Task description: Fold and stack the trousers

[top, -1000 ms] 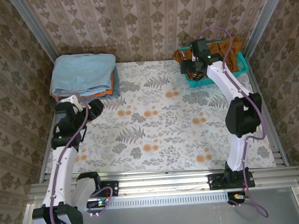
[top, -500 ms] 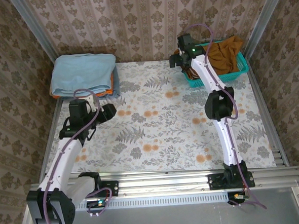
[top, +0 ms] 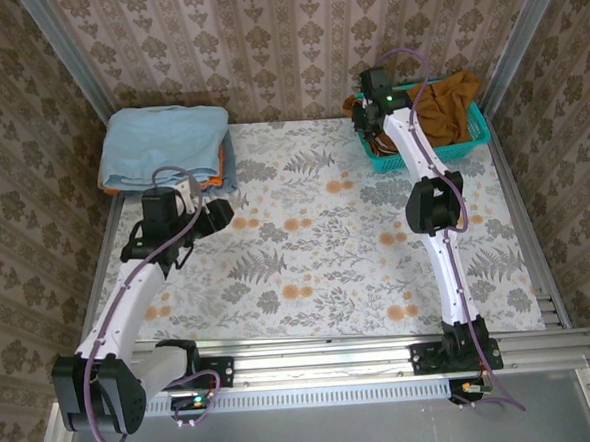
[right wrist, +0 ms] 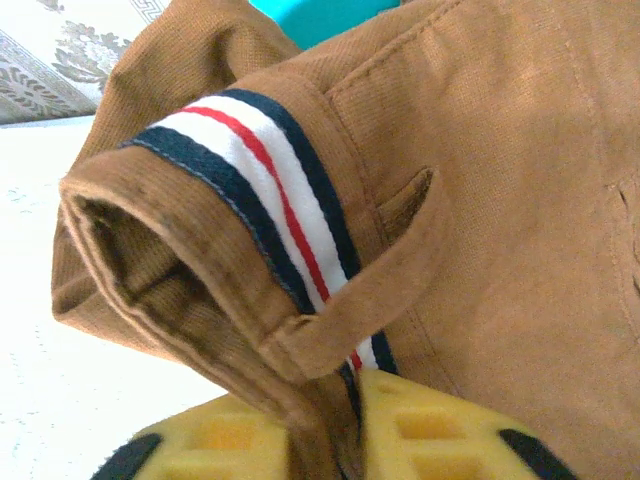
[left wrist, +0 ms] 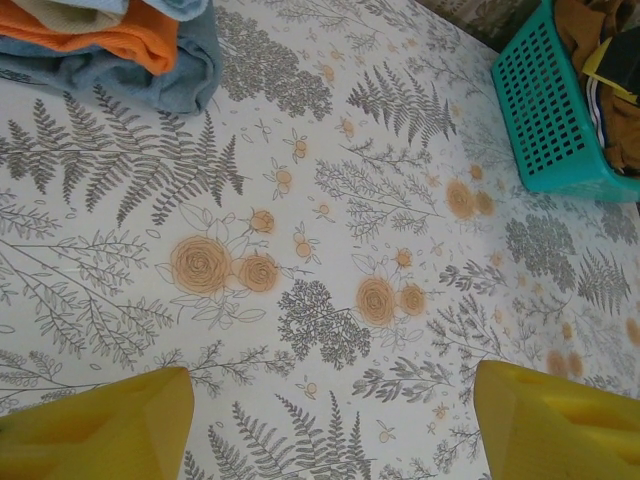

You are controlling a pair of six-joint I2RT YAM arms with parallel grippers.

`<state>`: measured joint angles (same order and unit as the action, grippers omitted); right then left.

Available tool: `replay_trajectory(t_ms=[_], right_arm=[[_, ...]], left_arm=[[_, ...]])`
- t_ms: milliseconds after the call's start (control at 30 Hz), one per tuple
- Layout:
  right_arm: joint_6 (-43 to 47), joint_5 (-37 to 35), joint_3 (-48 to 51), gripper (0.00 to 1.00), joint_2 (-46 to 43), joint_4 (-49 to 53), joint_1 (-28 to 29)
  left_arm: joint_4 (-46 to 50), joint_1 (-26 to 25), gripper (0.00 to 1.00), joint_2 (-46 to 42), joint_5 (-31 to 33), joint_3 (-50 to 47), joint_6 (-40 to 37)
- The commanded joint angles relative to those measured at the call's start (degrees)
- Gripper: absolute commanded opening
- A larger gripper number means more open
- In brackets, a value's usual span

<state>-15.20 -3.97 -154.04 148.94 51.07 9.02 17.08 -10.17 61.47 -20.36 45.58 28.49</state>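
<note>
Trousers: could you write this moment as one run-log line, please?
right gripper: shut on trousers, at basket | left gripper: open, above table | trousers: bunched in basket, not yet folded

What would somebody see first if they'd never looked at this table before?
Probably the rust-brown trousers heaped in the teal basket at the far right corner, the right hand pinching their striped waistband. Then the folded light blue and orange clothes stacked at the far left.
</note>
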Motion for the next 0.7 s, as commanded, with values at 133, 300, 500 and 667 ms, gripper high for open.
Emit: replay_trajectory(t_ms=[133,300,500,667], right_arm=[[-3.82,1.14,-1.75,0.0,-3.32,-1.1,-0.85],[-4.67,-0.5,-1.48,0.0,-6.51,-2.26,-1.11],[-6.42,-2.35,2.27,0.0,-12.25,-6.01,-1.11],[-6.0,-7.19,6.1,0.0,-18.92,-9.01,0.35]], left_arm=[[-1.45,-3.13,0.73,1.61,-0.04,2.22,-1.51],[-1.29,-4.18,0.72,1.68,0.49,2.75,-1.67],[-2.97,-5.58,0.71,1.81,0.15,2.29,-0.74],[-3.71,-7.26,0.7,2.07,0.67,2.39,-0.75]])
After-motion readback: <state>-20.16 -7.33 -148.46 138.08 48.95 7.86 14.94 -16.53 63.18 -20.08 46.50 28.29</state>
